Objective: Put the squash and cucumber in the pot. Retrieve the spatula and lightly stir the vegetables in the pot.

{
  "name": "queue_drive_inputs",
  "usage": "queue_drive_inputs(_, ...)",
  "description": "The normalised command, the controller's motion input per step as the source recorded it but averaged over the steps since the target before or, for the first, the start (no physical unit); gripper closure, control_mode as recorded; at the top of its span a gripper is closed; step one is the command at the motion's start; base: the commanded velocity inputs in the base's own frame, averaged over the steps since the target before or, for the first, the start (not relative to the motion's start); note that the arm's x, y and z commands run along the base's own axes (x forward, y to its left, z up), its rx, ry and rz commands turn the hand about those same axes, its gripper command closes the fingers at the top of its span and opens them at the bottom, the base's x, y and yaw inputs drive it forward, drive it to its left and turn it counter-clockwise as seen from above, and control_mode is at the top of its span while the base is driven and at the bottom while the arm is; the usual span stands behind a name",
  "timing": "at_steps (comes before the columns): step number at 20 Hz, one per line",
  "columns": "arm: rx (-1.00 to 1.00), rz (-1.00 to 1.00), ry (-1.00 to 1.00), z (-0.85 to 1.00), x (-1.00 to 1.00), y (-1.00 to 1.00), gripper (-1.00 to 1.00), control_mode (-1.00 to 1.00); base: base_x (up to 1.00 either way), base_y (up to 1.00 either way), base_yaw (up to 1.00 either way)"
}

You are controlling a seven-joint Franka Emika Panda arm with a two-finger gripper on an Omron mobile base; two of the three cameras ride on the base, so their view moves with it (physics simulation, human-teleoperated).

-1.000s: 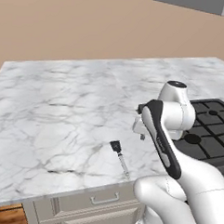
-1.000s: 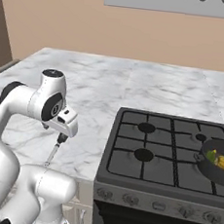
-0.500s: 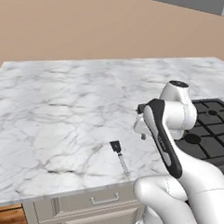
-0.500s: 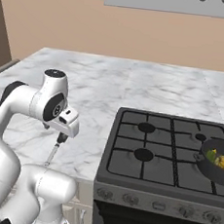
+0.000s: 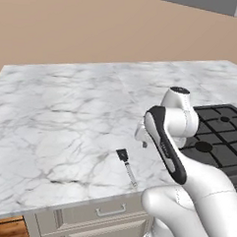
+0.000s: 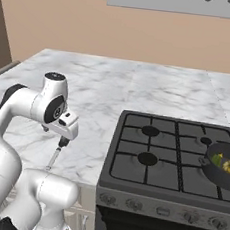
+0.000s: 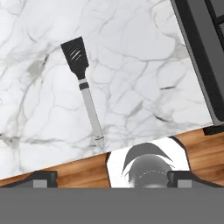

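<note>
One spatula (image 7: 83,87) lies flat on your marble surface (image 5: 51,117) below the spread gripper (image 7: 111,176), handle toward the surface's front edge.

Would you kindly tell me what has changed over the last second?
The gripper has edged slightly away from the stove and lower above the marble counter; it holds nothing. The black-bladed, grey-handled spatula lies where it was near the counter's front edge, and the dark round pot keeps its vegetables.
</note>
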Motion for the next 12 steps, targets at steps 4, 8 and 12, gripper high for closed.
queue_drive_inputs(4, -0.09, 0.02, 0.03, -0.56, 0.11, 0.6, -1.0, -1.0, 0.0, 0.0, 0.0)
queue_drive_inputs(8, -0.1, 0.0, 0.13, -0.75, 0.07, 0.39, -1.0, -1.0, 0.0, 0.0, 0.0)
queue_drive_inputs(12, -0.02, 0.0, 0.09, -0.44, 0.0, 0.04, -1.0, -1.0, 0.0, 0.0, 0.0)
